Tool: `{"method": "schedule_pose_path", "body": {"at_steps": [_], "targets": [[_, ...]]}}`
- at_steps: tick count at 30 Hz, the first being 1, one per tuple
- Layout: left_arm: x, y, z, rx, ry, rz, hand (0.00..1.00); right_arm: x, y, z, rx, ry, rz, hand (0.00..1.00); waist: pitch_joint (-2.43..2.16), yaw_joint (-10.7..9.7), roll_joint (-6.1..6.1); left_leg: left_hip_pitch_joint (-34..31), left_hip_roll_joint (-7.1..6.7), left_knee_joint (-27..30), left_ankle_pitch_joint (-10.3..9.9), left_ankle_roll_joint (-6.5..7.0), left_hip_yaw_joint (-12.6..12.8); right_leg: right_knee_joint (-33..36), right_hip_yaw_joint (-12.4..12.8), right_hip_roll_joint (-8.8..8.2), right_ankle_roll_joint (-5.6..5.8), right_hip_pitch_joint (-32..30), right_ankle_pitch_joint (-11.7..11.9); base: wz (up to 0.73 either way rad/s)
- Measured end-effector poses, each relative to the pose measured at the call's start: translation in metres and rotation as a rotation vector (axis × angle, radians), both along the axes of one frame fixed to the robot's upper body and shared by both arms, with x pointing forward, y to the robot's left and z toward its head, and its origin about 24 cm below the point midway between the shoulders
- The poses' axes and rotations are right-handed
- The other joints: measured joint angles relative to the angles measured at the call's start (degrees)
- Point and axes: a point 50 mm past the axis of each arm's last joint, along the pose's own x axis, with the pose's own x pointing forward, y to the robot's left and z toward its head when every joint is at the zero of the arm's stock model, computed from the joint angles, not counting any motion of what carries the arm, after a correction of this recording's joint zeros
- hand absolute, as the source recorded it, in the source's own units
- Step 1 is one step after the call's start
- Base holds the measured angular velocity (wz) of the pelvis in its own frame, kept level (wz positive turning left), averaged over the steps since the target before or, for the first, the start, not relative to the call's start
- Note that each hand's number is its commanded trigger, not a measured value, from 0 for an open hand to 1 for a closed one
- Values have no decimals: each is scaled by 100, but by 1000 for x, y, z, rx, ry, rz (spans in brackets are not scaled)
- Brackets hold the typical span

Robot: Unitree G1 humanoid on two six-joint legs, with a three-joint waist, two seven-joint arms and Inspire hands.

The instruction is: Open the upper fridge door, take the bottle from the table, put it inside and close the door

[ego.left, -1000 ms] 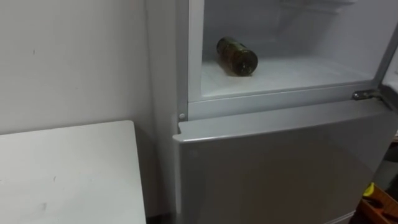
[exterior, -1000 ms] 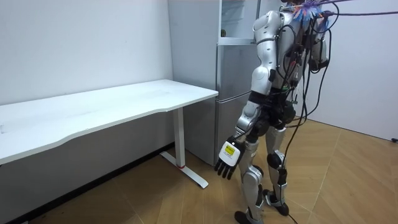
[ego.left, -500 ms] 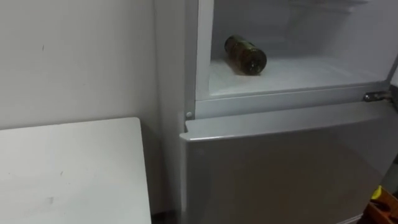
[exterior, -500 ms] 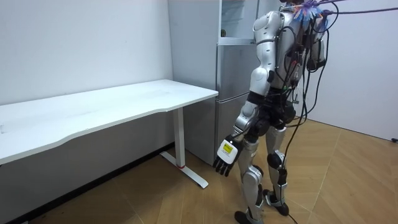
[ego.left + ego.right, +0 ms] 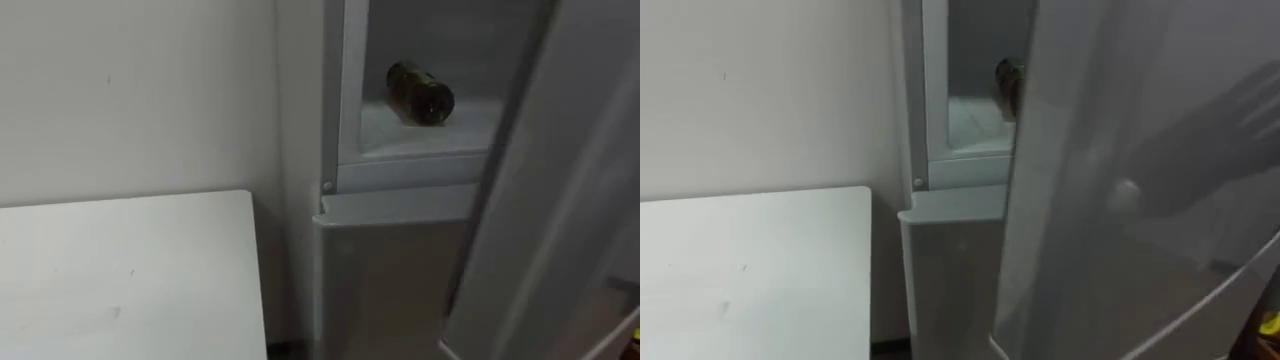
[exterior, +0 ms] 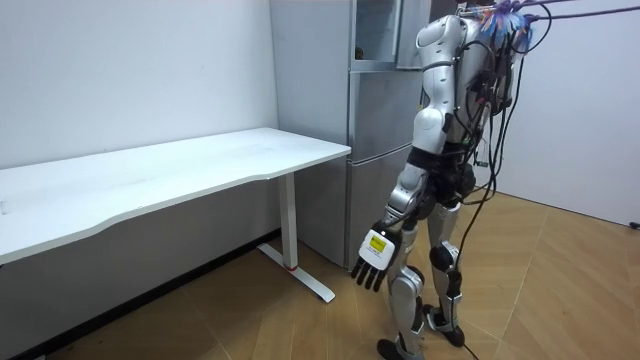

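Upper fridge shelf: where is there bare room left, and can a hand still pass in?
Bare shelf lies between the bottle and the front lip. The door stands across the opening's right part, so passing there looks tight. The white table left of the fridge is all bare.

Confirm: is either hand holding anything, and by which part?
Left hand hangs open, holding nothing. The bottle lies unheld on the upper fridge shelf.
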Motion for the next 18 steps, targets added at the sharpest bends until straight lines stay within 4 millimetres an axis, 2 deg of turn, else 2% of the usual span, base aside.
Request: {"method": "schedule_pose_path", "body": {"at_steps": [13, 18], "targets": [[0, -6, -2, 4, 27, -28, 0, 6, 8, -3, -50, 42, 39, 0, -4, 11, 8, 6, -1, 5, 2, 0, 0, -4, 0, -1, 0, 12, 0, 0], [-1, -7, -3, -3, 43, -33, 0, 10, 15, -7, -70, 60, 103, 0, -5, 5, 17, -7, 4, 48, 1, 0, -3, -3, 0, -2, 0, 10, 0, 0]]}}
